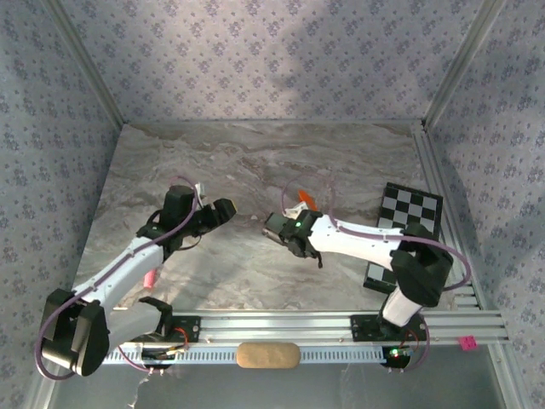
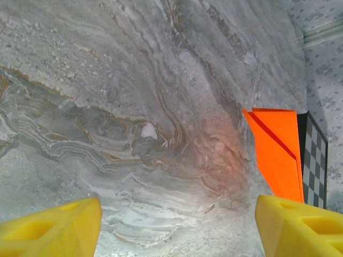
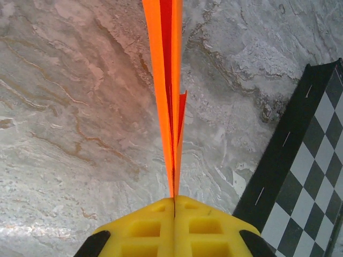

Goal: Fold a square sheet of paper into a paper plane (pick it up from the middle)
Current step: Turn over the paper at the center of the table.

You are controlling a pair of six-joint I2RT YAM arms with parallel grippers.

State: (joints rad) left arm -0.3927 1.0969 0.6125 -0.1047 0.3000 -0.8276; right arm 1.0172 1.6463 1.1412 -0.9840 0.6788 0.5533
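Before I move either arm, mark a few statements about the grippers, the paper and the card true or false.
1. The right gripper is shut on the orange paper plane. True.
2. The left gripper grips the paper plane too. False: it is open and empty.
3. The checkerboard card lies on the table's left side. False: it lies at the right edge.
4. A small pink stick lies beside the left arm. True.

Left tool [image 2: 178, 214] agape (marble table [image 2: 107, 96] beneath), paper plane [image 2: 276, 155] at right
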